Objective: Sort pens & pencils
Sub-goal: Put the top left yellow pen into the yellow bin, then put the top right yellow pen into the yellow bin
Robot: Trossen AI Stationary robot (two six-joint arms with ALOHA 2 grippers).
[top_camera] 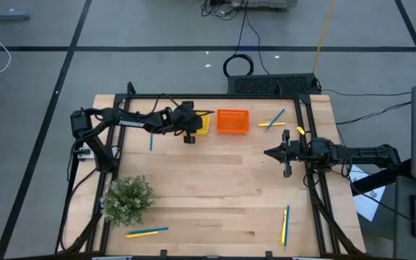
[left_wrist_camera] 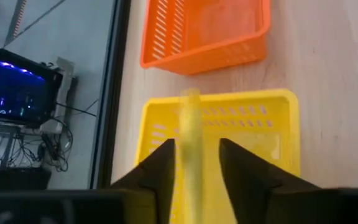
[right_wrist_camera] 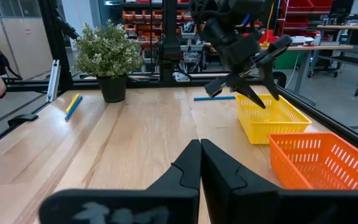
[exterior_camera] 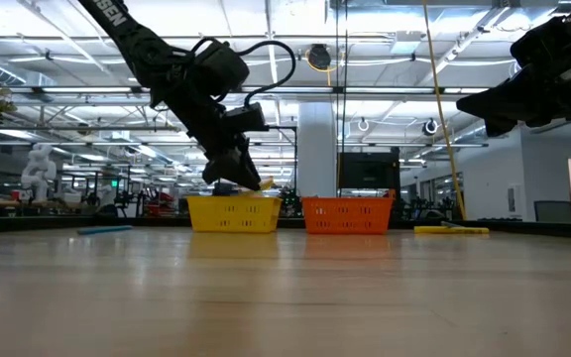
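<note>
My left gripper (left_wrist_camera: 196,146) hangs over the yellow tray (left_wrist_camera: 284,102) at the table's far side, slanting down, its fingers apart. A yellow pencil (left_wrist_camera: 189,118) shows blurred between them, close to one finger, pointing into the tray. The orange tray (top_camera: 232,121) stands right of the yellow one. Other pens and pencils lie flat on the table: a blue one (top_camera: 151,141), a blue and yellow pair (top_camera: 273,120), a pair (top_camera: 285,225) at the near right and a pair (top_camera: 146,232) at the near left. My right gripper (top_camera: 268,153) waits shut at the right edge. My left gripper has the yellow pencil between its open fingers (left_wrist_camera: 160,162), with a clear gap to the other finger. Whether the near finger still touches the pencil, I cannot tell. The pencil lies along the fingers, over the yellow tray.
A bushy green plant (top_camera: 127,198) in a dark pot stands at the near left. A black frame rail (top_camera: 215,95) runs along the table's far edge behind the trays. Bare wood lies in the table's middle.
</note>
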